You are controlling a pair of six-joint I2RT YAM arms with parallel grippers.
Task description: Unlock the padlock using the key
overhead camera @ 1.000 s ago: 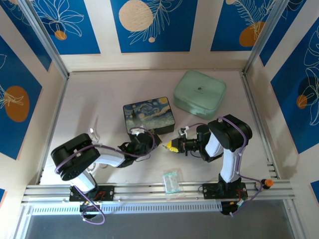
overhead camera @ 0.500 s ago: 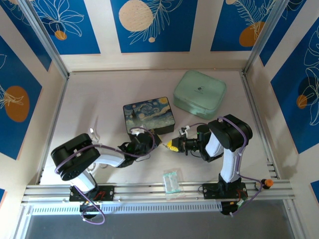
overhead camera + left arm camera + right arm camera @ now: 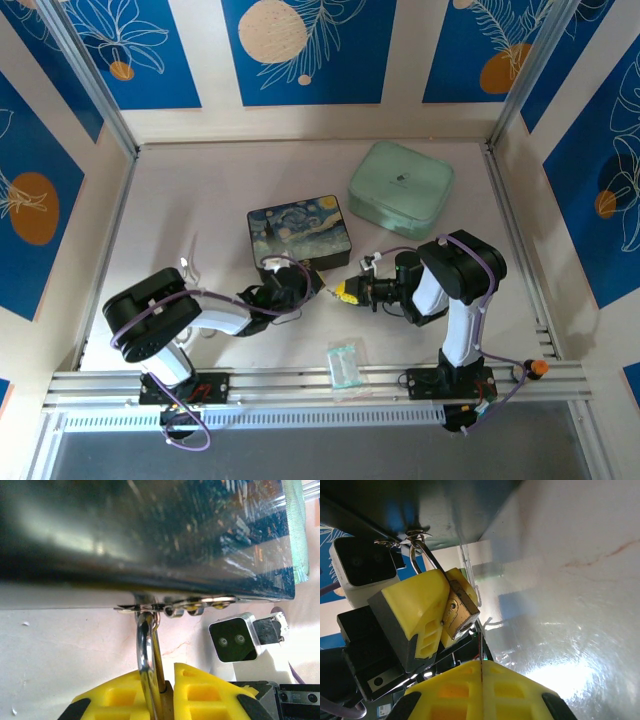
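Observation:
The brass padlock (image 3: 460, 612) hangs by its silver shackle (image 3: 145, 650) from the hasp on the front of the starry-night box (image 3: 298, 232). My left gripper (image 3: 167, 695) is shut on the padlock body, a yellow finger (image 3: 417, 605) on each side. In the top view the left gripper (image 3: 312, 284) sits just in front of the box. My right gripper (image 3: 481, 690) is shut on the key (image 3: 481, 647), a thin edge-on sliver sticking out between the pads. The key's tip is just below the padlock's bottom face. From above, the right gripper (image 3: 343, 292) faces the left one closely.
A mint-green case (image 3: 401, 188) lies at the back right. A clear plastic packet (image 3: 344, 362) rests near the front rail (image 3: 300, 385). Silver wire loops (image 3: 190, 268) lie beside the left arm. Walls close the table on three sides.

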